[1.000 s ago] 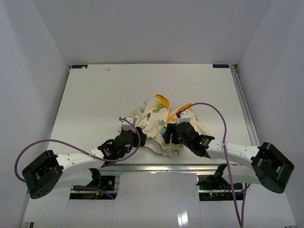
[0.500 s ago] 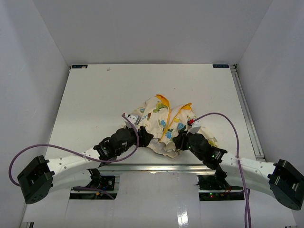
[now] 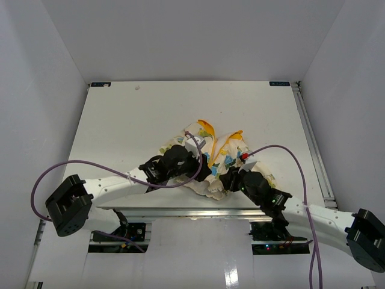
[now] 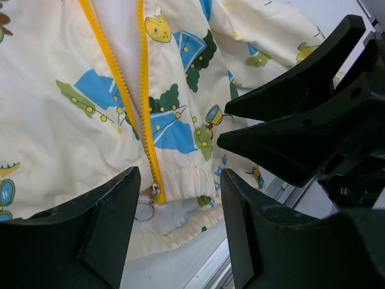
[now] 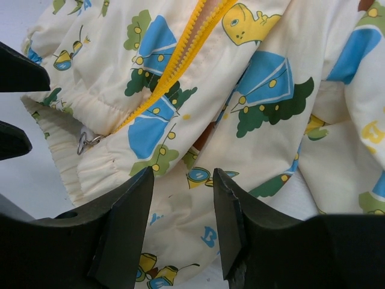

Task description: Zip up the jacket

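**Jacket unzipped, both grippers empty**

We are seeing the cream jacket (image 3: 224,155), printed with blue, green and yellow figures, lying rumpled at the table's (image 3: 120,120) near edge. Its yellow zipper (image 4: 143,108) is gaping, with the ring pull (image 4: 144,211) at the hem. The left gripper (image 4: 177,223) and right gripper (image 5: 182,180) are hovering over it, jaws wide, holding nothing.

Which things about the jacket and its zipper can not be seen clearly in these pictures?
Top view: hem and zipper bottom of the jacket, hidden under the left gripper and right gripper.
Left wrist view: the hood, cut off by the top edge.
Right wrist view: whether both tooth rows join at the pull ring; too small.
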{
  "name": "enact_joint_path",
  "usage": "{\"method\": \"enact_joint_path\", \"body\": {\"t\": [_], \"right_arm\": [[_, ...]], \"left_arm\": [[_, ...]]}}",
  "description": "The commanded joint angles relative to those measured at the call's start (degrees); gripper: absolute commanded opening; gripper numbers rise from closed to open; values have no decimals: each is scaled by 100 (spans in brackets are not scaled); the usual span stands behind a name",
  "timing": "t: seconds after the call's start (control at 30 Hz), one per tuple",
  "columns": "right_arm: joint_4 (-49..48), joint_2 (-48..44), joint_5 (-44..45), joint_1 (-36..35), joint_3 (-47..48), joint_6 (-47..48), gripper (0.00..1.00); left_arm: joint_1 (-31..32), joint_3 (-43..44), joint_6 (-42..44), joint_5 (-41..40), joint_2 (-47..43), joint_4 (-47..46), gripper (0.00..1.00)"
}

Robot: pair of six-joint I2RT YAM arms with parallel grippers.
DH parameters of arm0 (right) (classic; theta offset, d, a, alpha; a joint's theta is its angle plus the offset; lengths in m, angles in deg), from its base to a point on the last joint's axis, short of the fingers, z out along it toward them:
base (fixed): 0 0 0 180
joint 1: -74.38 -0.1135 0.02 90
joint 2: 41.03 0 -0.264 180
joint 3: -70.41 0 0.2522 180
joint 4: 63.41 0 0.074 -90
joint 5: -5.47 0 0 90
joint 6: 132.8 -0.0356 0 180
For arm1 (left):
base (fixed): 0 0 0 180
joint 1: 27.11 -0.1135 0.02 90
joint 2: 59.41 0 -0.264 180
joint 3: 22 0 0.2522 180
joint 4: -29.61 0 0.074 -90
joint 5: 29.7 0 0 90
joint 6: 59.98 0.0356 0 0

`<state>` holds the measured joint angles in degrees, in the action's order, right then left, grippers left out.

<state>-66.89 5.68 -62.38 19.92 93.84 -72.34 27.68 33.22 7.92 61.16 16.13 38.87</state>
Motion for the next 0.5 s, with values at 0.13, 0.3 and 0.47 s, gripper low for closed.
{"method": "enact_joint_path", "body": {"t": [0.13,0.3,0.47], "right_arm": [[841,89,671,-460,1157,-173,50],[569,926,757,-720,1530,-304,48],[511,1697,980,-1027,1757,-576,48]], "left_arm": [[-957,-251,-908,239,-110,446,63],[-1014,-716,-1214,216,191,-189,59],[-1014,-736,-1496,-195,775,-183,57]]}}
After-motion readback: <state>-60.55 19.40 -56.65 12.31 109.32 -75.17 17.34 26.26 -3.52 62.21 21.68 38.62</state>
